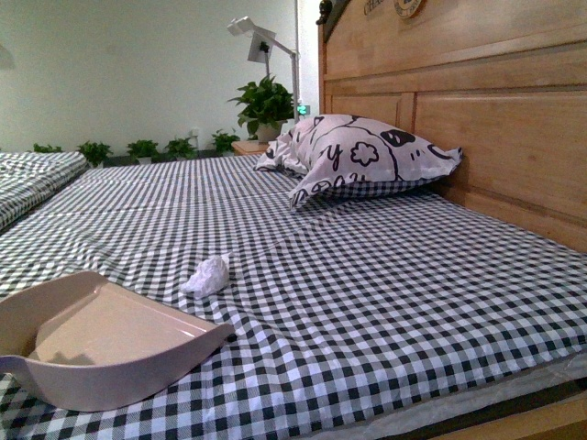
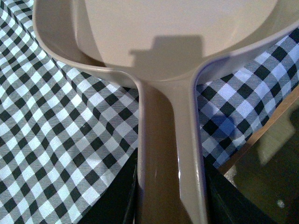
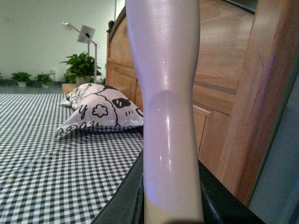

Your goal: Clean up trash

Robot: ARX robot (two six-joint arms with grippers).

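Note:
The trash (image 1: 207,274), a small crumpled wad of white paper, lies on the checked bedsheet a little beyond the dustpan. The beige dustpan (image 1: 101,339) rests on the sheet at the front left, its open mouth facing the wad. My left gripper (image 2: 170,200) is shut on the dustpan's handle (image 2: 163,154); the pan (image 2: 177,28) is empty. My right gripper (image 3: 172,205) is shut on the pale brush handle (image 3: 168,107), which stands upright; the bristles are out of view. Neither gripper shows in the front view.
A large white pillow (image 1: 358,156) with black doodles lies against the wooden headboard (image 1: 495,119) at the back right. The bed's front edge (image 1: 514,412) runs at lower right. Potted plants (image 1: 261,105) and a lamp stand beyond the bed.

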